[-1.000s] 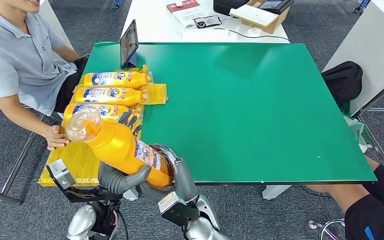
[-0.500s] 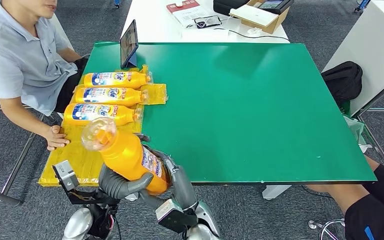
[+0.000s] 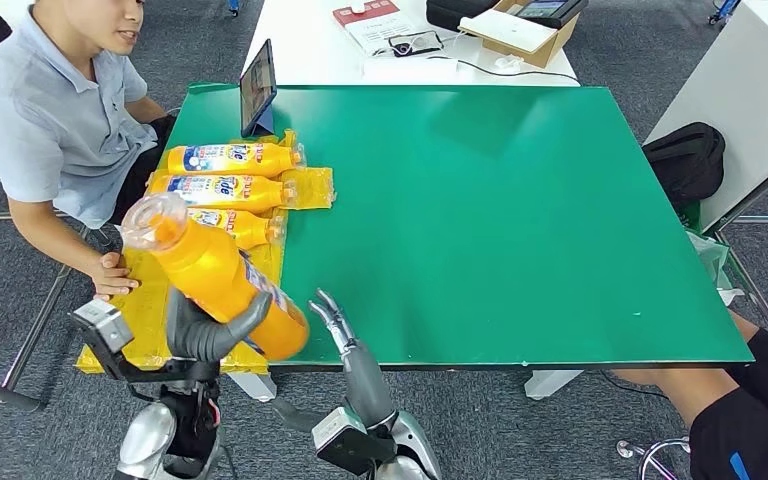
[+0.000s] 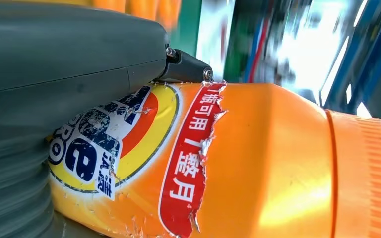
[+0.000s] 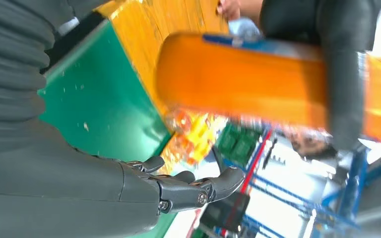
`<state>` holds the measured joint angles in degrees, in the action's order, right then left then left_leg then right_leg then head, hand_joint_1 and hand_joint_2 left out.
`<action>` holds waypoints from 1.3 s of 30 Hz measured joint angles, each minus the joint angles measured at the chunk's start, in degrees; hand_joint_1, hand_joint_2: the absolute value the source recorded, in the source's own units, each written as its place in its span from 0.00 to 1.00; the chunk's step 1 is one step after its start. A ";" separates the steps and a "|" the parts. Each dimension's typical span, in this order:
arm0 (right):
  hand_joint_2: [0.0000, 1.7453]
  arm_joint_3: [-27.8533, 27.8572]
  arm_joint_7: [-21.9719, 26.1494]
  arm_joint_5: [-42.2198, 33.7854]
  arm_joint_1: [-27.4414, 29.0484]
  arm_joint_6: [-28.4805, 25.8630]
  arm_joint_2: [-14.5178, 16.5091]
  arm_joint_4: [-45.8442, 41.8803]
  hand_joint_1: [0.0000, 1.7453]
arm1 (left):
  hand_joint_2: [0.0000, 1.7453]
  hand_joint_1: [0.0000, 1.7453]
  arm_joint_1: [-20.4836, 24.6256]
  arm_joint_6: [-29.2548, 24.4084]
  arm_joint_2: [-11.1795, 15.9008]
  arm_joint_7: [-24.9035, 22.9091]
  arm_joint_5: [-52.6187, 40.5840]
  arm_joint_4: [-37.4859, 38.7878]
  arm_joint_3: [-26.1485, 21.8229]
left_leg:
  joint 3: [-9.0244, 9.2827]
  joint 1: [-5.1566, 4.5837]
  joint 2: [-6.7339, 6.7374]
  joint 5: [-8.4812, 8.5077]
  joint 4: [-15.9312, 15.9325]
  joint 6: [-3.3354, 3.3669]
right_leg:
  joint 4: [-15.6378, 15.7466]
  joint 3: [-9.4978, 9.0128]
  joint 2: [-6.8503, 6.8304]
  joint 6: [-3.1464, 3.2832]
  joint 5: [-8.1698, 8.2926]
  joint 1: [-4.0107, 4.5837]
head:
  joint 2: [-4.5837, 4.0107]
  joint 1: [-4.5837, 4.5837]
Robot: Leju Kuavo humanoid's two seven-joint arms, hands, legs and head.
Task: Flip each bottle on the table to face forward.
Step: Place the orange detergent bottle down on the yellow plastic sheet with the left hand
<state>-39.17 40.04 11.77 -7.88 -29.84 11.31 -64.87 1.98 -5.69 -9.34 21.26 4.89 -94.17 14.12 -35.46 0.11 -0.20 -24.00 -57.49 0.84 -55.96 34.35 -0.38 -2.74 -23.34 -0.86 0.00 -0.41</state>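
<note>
The orange bottle (image 3: 212, 275) you are working on is off the table, held up at about 8 o'clock in your head view, tilted with its clear round cap toward 10 o'clock and its other end toward 4 o'clock. Your left hand (image 3: 203, 330) grips it around the lower body, the thick thumb curled over the front. In the left wrist view you see its torn label (image 4: 129, 148) in blue, yellow and red right against the hand's grey cover.

Your right hand (image 3: 332, 318) is just beside the bottle at 4 o'clock of it, apart from it, fingers spread and holding nothing; in the right wrist view its fingers (image 5: 198, 191) lie stretched out over the green surface.

At 12 o'clock of the held bottle you see three more bottles lying on their sides on the yellow mat (image 3: 155, 320): the far bottle (image 3: 235, 158), the middle bottle (image 3: 222, 190) and the near bottle (image 3: 235, 225), the last partly hidden behind the held one. All three show labels upward, caps toward 3 o'clock.

The mat sits along the 9 o'clock edge of the green table (image 3: 500, 220). A tablet (image 3: 258, 88) stands at the far corner. A person (image 3: 50, 130) sits at 10 o'clock, one hand (image 3: 112, 276) resting on the mat's edge.
</note>
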 joint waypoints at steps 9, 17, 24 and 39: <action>0.00 -0.58 0.00 -1.19 1.52 -9.61 -1.49 -6.01 0.00 | 1.00 1.00 5.91 -14.58 2.29 -6.91 -36.49 6.38 -1.55 | 0.01 0.00 0.00 0.01 0.00 0.00 | 0.00 0.00 0.00 0.00 0.01 0.00 | 0.00 0.01; 0.00 0.07 0.00 -2.48 2.45 -9.90 -1.93 -9.38 0.00 | 1.00 1.00 15.78 -10.82 7.53 -14.57 -61.35 22.09 -1.21 | 0.02 0.01 0.03 0.04 0.00 -0.01 | -0.02 0.04 0.02 0.13 0.10 0.02 | 0.00 0.01; 0.00 0.02 0.00 -4.25 2.47 -8.60 -1.96 -9.47 0.00 | 1.00 1.00 24.24 -6.02 10.46 -17.39 -69.75 39.19 0.34 | 0.01 0.01 0.04 0.06 -0.01 -0.01 | -0.04 0.04 0.03 0.13 0.11 0.02 | 0.00 0.02; 0.00 0.04 0.00 -5.49 2.38 -4.91 -1.77 -9.01 0.00 | 1.00 0.01 32.51 -3.76 11.09 -14.10 -67.55 57.67 1.00 | 0.21 0.01 0.01 0.06 0.02 -0.03 | -0.03 -0.20 0.01 0.14 0.10 0.02 | 0.00 0.02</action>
<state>-39.13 40.04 6.28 -5.50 -34.75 9.54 -73.88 34.48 -9.45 1.74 7.16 -62.66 -36.50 15.12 -35.25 0.12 -0.19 -23.94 -57.47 0.81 -55.99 34.15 -0.38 -2.60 -23.24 -0.84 0.00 -0.39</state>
